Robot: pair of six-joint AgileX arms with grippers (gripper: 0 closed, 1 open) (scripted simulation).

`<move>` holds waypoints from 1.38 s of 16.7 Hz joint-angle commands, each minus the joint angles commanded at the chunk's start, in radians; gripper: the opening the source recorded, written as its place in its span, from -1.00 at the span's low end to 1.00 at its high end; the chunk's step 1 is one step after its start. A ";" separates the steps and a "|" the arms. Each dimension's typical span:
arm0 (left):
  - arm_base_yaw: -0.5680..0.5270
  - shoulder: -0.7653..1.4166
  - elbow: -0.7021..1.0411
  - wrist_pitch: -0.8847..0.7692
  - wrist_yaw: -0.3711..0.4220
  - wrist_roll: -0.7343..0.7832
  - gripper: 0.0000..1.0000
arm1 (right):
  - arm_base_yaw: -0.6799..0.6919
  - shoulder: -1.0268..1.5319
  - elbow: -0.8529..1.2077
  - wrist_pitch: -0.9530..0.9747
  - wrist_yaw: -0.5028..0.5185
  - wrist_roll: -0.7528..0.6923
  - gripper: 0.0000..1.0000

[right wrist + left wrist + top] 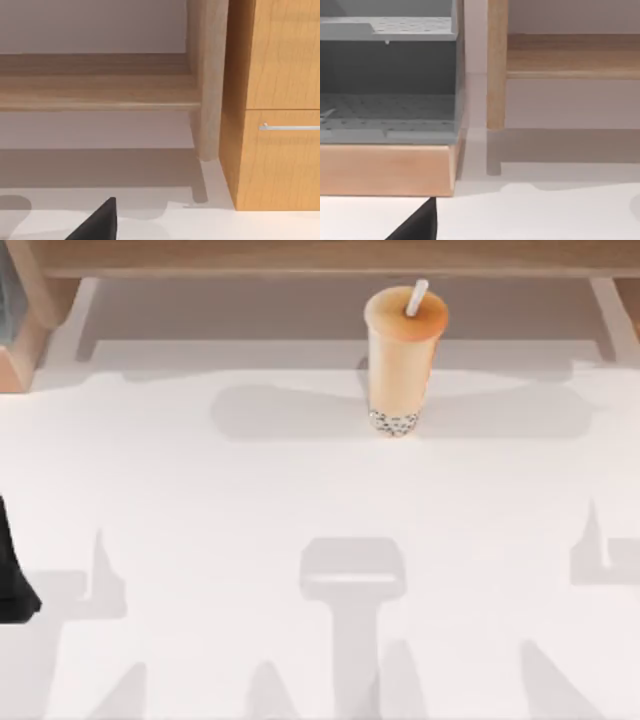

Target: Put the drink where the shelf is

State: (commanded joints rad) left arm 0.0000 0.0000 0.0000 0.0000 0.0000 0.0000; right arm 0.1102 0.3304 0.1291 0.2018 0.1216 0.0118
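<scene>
1. Drink: tall tapered clear cup of orange-tan bubble tea (402, 358), dark speckled pearls at its base, white straw out of the top. It stands upright on the bench toward twelve o'clock in the top view, a little to the one o'clock side of centre, free of any gripper.

2. Shelf: long light-brown wooden board with wooden side supports (330, 257), running along the twelve o'clock edge of the top view, far wider than the cup. The cup stands just in front of it, at its six o'clock side, its base on the bench and not on the board. The left wrist view gives one upright support (496, 65) with the board meeting it; the right wrist view gives the board (95, 92) meeting the other support.

3. Bench: plain white flat surface (200, 540), carrying the cup and the shadows of both arms.

4. Left gripper: a dark part (14, 575) sits at the nine o'clock edge of the top view, well apart from the cup; a black tip (417, 224) shows in its wrist view. Whether its fingers are apart or together, I cannot tell.

5. Right gripper: a black tip (97, 224) shows in its wrist view above the bench. Fingers apart or together: cannot tell.

6. Grey perforated tray rack on a wooden base (387, 115), beside the shelf support.

7. Orange-brown wooden cabinet with a metal handle (280, 100), beside the other support.
</scene>
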 joint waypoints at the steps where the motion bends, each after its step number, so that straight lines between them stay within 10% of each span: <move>1: 0.000 0.000 0.000 0.000 0.000 0.000 1.00 | 0.026 0.077 0.029 0.047 0.028 0.001 1.00; 23: 0.000 0.000 0.000 0.000 0.000 0.000 1.00 | 0.646 1.889 0.731 1.146 0.676 -0.005 1.00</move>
State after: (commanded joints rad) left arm 0.0000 0.0000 0.0000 0.0000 0.0000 0.0000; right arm 0.7564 2.2197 0.8602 1.3477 0.7980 0.0063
